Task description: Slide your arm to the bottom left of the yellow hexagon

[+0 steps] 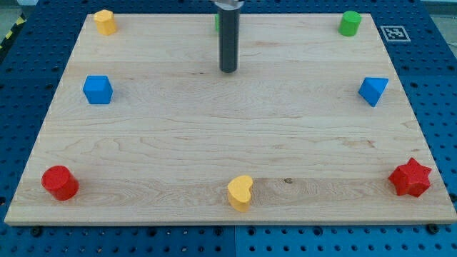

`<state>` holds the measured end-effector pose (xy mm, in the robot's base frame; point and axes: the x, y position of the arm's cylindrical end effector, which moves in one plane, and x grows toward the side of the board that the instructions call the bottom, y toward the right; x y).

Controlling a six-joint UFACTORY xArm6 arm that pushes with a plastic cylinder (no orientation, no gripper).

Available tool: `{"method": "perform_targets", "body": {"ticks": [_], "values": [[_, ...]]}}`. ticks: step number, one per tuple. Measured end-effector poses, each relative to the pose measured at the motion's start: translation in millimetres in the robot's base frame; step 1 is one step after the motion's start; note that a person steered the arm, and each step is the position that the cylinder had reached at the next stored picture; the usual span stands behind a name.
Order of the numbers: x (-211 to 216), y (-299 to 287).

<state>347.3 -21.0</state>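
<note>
The yellow hexagon (pixel 105 21) sits at the wooden board's top left corner. My tip (pixel 228 71) is the lower end of a dark rod that comes down from the view's top centre. It rests on the board well to the right of and below the yellow hexagon, far from it. A green block (pixel 217 21) is mostly hidden behind the rod.
A blue cube (pixel 98 90) lies at the left, a red cylinder (pixel 60 183) at bottom left, a yellow heart (pixel 240 193) at bottom centre. A red star (pixel 410 178) is at bottom right, a blue triangle (pixel 373 91) at right, a green cylinder (pixel 349 23) at top right.
</note>
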Motion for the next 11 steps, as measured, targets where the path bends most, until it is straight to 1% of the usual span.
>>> {"method": "perform_targets", "body": {"ticks": [1, 4, 5, 6, 8, 9, 10, 11], "values": [[-4.7, -38.2], [-32.3, -176.8], [-53.4, -203.5], [-77.1, -211.4], [-77.9, -223.0], [-82.8, -257.8], [-132.9, -270.3], [-156.3, -268.7]]}}
